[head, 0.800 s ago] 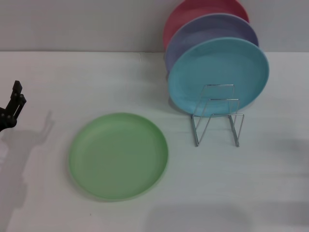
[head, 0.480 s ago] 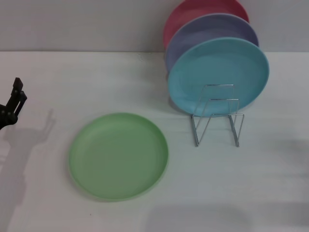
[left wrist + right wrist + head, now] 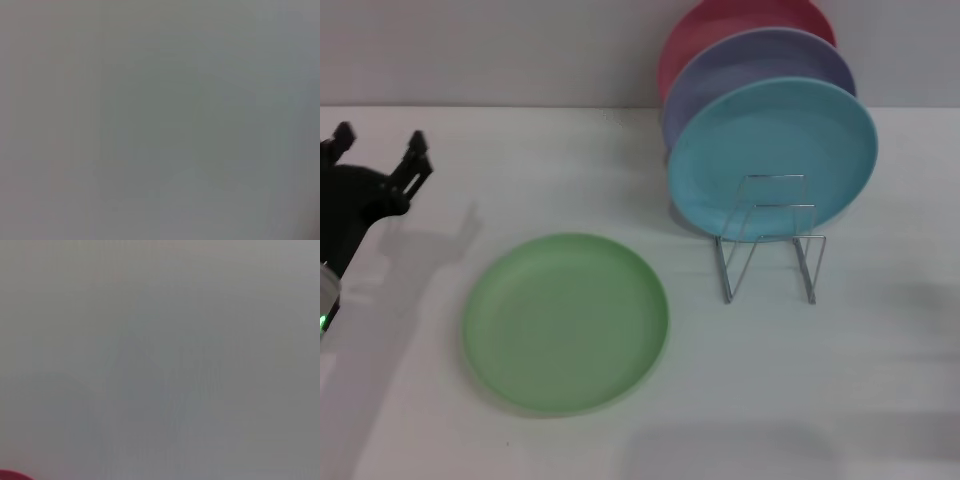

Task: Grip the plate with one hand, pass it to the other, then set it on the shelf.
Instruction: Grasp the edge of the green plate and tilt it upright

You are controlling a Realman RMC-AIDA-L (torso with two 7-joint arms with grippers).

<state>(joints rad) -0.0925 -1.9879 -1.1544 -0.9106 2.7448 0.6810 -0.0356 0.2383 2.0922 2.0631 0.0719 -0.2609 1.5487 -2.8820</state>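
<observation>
The light green plate (image 3: 565, 321) lies flat on the white table (image 3: 520, 170), left of centre in the head view. The silver wire shelf (image 3: 770, 245) stands to its right, its front loops bare. My left gripper (image 3: 378, 155) is at the left edge, above the table and to the upper left of the green plate, apart from it, with its two black fingers spread open and empty. My right gripper is out of view. The left wrist view shows only blank grey.
A turquoise-blue plate (image 3: 772, 158), a lavender plate (image 3: 760, 62) and a red plate (image 3: 740, 20) stand upright in the back of the rack. A sliver of red (image 3: 12, 475) shows in the right wrist view. The table's far edge meets a grey wall.
My left gripper has moved in from the left edge to the right and up, and both open fingers now show. The plates and rack have not moved.
</observation>
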